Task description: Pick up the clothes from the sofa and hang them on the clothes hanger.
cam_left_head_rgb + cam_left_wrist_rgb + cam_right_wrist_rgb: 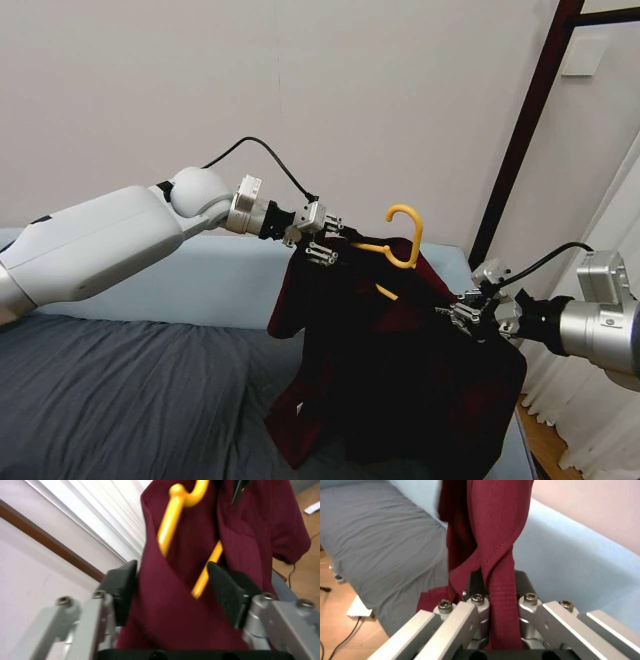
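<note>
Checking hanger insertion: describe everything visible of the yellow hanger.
The yellow hanger looks like smooth plastic: a curved hook sticking up free from the collar, hooked on nothing, and slim arms running inside the dark red garment, mostly hidden. It sits tilted in the air above the sofa. One arm runs toward the left gripper, opening around the cloth at that shoulder; the right gripper pinches fabric on the other side. Only the garment visibly touches it.

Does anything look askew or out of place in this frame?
Yes: the yellow hanger sits tilted inside the dark red garment, which hangs bunched between the left gripper and right gripper rather than squarely on it.
</note>
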Motion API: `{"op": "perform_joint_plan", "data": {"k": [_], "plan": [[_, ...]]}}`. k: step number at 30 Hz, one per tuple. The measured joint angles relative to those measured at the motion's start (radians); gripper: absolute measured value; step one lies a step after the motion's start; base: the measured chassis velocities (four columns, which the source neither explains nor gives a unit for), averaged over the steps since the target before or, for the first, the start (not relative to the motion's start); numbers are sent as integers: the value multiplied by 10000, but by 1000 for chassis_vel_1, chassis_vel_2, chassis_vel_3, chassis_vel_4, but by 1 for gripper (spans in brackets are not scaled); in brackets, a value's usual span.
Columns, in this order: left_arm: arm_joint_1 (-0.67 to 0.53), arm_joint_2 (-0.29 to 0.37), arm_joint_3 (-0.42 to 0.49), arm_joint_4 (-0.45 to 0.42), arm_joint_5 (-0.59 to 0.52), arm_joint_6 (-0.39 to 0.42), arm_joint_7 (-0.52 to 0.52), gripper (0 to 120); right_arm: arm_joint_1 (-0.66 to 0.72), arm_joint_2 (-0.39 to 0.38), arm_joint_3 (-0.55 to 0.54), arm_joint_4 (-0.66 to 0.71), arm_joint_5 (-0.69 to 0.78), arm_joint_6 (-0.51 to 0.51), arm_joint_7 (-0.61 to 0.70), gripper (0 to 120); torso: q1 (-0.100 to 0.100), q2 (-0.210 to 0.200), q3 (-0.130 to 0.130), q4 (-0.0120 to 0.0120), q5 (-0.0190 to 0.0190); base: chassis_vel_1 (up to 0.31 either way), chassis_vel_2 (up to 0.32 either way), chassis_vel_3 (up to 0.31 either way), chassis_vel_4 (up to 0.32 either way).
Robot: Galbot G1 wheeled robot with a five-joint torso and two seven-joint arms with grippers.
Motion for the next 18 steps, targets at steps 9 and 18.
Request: {"op": "perform_joint_plan", "data": {"k": [9,18], "plan": [[1014,655,-1054,-1142,63,35,-1365,96,7,310,289,-107,885,-150,1148,3,0,1,-1,-1,3,0,0,0,0],[3505,1671,-3485,-2787,49,290,-4546,100,5,600,996,-285,2039,-530,2043,3,-1,1,-2,-1,6,0,0,0,0]]}}
